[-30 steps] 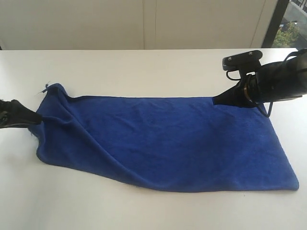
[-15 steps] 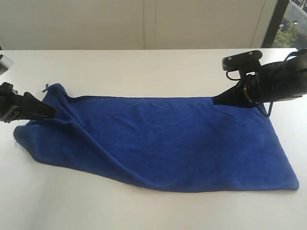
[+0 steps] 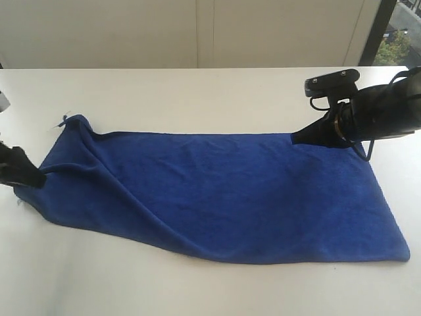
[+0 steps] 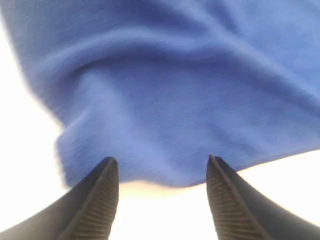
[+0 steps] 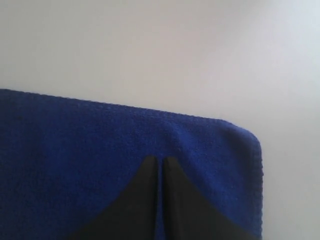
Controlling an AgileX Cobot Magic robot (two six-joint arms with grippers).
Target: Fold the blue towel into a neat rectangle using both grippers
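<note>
Exterior view: the blue towel lies spread across the counter, its left corner newly dragged outward. The left pincer, lower now at the left edge, stands released beside that corner; the right pincer stays closed above the towel near its upper edge. Folding can likely begin.

A robotics test room: a smooth white tabletop is filling the frame, blank cream wall panels are standing behind it, a dark-framed window is showing green foliage, and the black, cabled right gripper is leaning in over it.
</note>
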